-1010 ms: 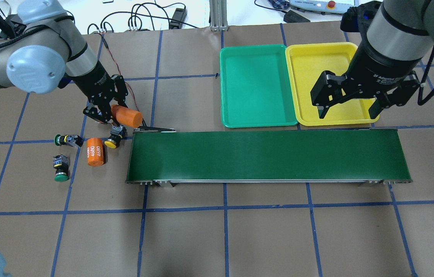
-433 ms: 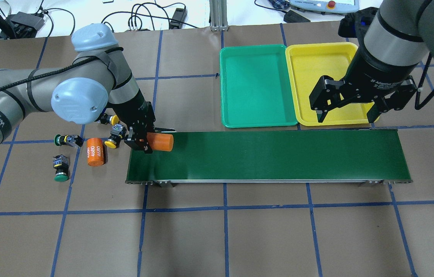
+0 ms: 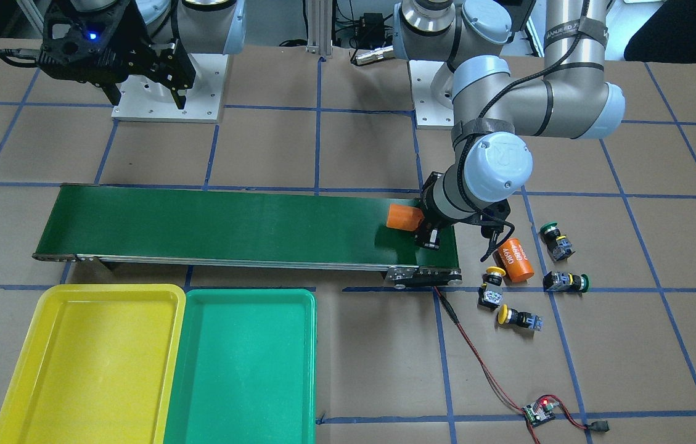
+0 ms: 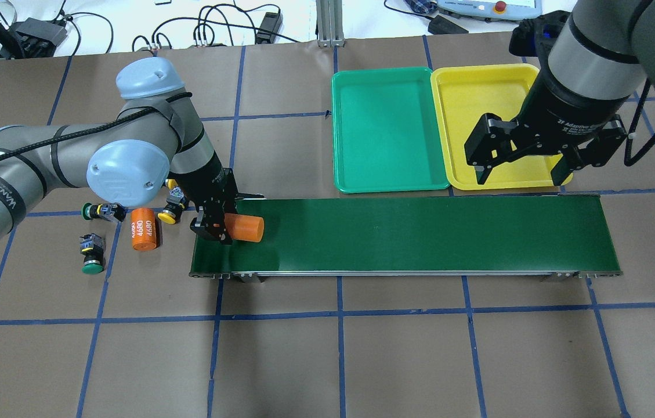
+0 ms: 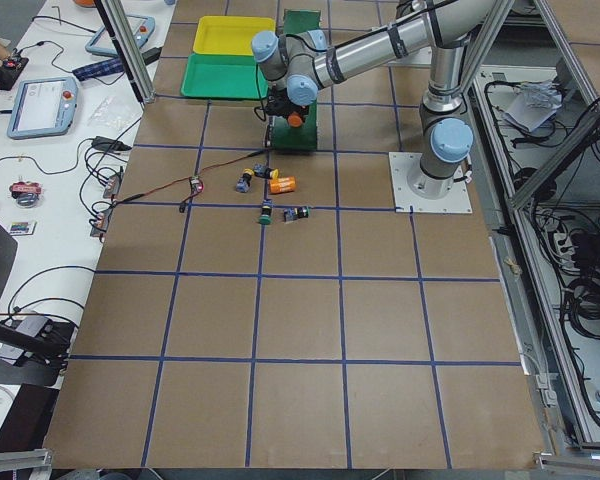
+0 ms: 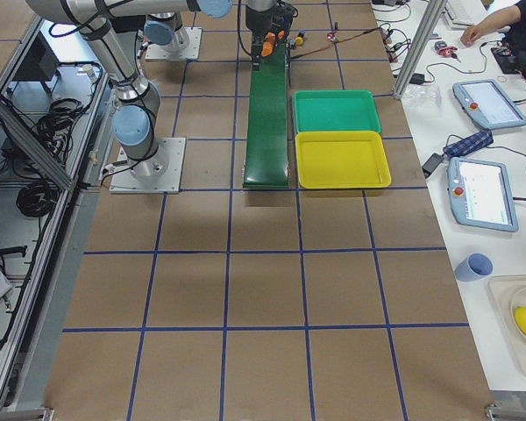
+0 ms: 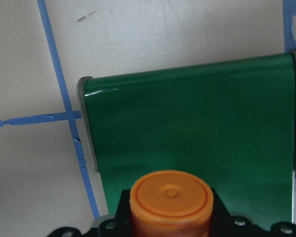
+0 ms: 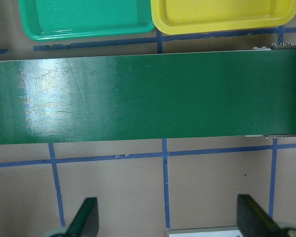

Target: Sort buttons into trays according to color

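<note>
Left gripper (image 4: 215,224), clamped on orange cylinder (image 4: 248,229), has swung from table (image 4: 362,348) onto conveyor belt (image 4: 420,235) left end, probably setting it down. Buttons (image 3: 563,282) untouched at belt's 9 o'clock; trays (image 4: 388,71) hold none. Right gripper (image 4: 521,168) fingers apart, hovering at belt's 1 o'clock

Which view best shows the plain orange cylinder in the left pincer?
Overhead exterior: the plain orange cylinder lies sideways in the left pincer over the dark-green belt. Left wrist shows only its end face; front-facing, partly hidden by the arm; side views, tiny.
</note>
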Motion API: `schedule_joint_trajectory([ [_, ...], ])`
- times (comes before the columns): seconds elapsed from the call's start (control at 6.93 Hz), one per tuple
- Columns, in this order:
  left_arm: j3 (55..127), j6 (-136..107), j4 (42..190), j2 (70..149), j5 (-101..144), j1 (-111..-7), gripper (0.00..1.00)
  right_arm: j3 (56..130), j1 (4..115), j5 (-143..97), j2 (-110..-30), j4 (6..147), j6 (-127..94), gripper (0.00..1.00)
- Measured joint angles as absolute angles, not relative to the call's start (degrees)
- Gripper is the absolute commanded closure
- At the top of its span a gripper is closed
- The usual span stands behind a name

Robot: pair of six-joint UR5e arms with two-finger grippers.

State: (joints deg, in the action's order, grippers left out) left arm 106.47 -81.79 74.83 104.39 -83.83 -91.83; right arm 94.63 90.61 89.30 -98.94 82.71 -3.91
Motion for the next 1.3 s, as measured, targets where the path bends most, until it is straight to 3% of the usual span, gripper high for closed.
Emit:
schedule_joint_trajectory([
  [0.29, 107.1, -79.1, 72.0, 104.5, -83.9, -91.5, 0.04, 94.6, 90.6, 89.5, -99.0, 82.6, -3.8, 0.0],
  [0.72, 106.8, -63.8, 73.5, 100.1, -84.0, -89.9, 0.0, 94.7, 90.6, 89.7, -99.1, 82.5, -3.7, 0.0],
  [1.3, 110.9, -14.9, 72.9, 98.2, -83.8, -72.2, 0.0, 94.6, 90.6, 89.3, -99.2, 82.9, -3.7, 0.0],
])
